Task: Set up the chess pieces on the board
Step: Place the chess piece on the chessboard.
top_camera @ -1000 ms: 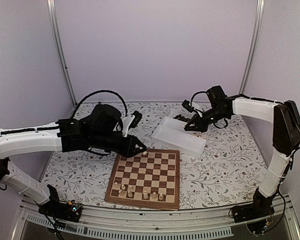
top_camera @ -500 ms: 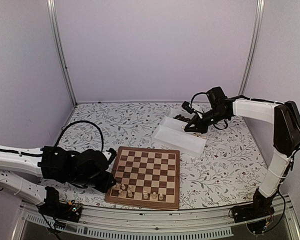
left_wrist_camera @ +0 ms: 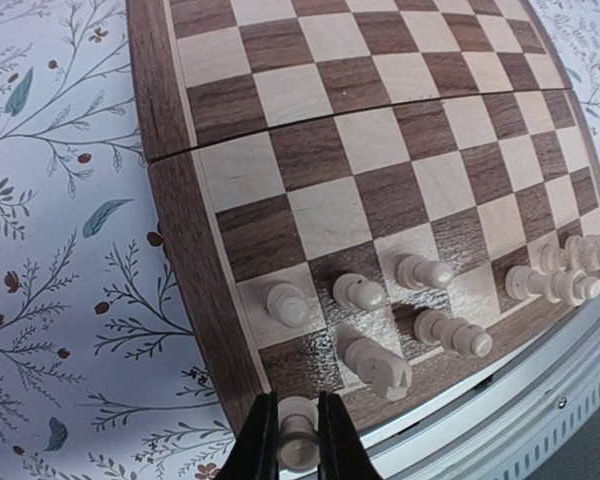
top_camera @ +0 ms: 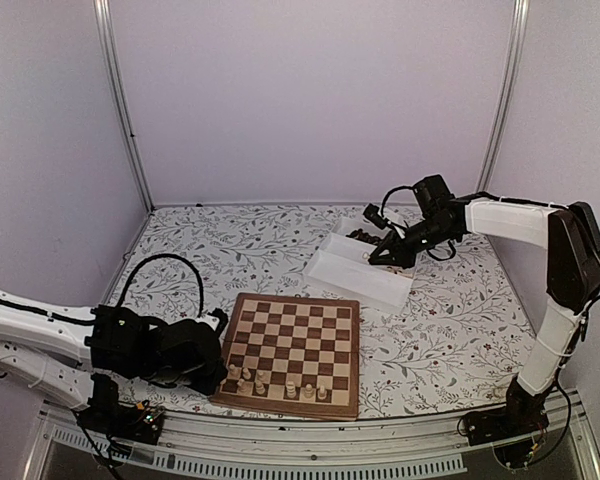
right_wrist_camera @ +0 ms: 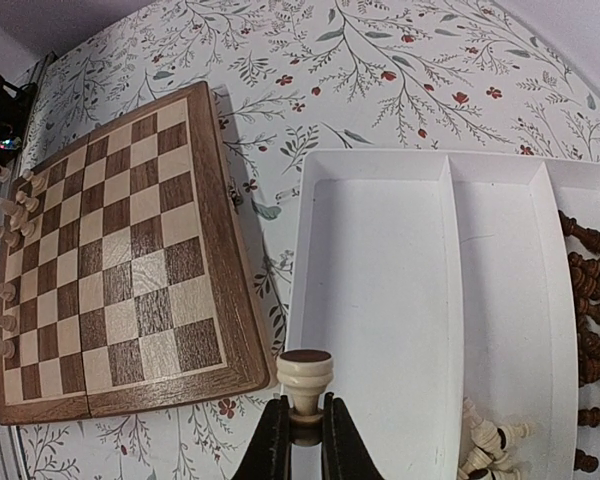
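Note:
The board lies at the table's near middle, with several pale chess pieces standing on its two near rows. My left gripper is low at the board's near-left corner. In the left wrist view the left gripper is shut on a pale piece, just in front of the corner dark square. My right gripper hovers over the white tray. In the right wrist view the right gripper is shut on another pale piece, its dark felt base facing the camera.
The tray has three compartments. The right compartment holds several dark pieces and the middle one a few pale ones. The left compartment is bare. A metal rail runs along the table's near edge, close to the board. Purple walls enclose the table.
My left arm swung from the board's far-left side down to its near-left corner, still holding its pale piece. The right gripper stayed over the tray with its piece.

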Action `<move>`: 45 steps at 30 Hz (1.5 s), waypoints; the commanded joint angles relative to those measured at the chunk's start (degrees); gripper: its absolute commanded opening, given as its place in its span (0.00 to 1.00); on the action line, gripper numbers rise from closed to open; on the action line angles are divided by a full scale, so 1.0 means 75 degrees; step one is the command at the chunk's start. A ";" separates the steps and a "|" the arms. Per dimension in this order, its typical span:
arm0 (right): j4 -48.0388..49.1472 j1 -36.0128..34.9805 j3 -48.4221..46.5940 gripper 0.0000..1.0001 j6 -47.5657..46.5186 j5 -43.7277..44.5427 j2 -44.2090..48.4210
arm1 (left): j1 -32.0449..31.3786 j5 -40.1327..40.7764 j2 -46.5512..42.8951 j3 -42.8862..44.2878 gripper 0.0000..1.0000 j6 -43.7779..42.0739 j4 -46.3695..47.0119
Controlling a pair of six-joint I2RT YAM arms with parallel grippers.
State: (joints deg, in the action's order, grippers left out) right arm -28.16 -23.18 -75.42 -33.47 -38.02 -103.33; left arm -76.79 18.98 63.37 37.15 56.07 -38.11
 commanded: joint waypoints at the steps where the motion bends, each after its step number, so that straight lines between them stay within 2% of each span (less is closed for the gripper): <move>1: 0.0117 0.0000 0.0060 0.01 -0.0069 0.0076 0.0166 | -0.0144 0.0090 0.0072 -0.0167 0.04 0.0119 0.0356; 28: 0.0111 0.0003 0.0048 0.02 -0.0132 0.0238 0.0009 | -0.0121 0.0001 0.0761 -0.0476 0.07 -0.0102 0.1102; 38: 0.0098 0.0004 0.0043 0.01 -0.0142 0.0257 0.0002 | -0.0126 -0.0165 0.0958 -0.0324 0.18 -0.0140 0.0997; 45: 0.0076 -0.0001 0.0013 0.02 -0.0103 0.0222 0.0086 | -0.0132 -0.0170 0.0601 0.0116 0.31 -0.0271 0.0294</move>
State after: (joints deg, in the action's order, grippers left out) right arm -28.03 -23.18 -75.42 -33.95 -36.49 -103.33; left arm -76.95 17.54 70.04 34.79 54.89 -32.14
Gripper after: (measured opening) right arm 0.087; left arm 0.296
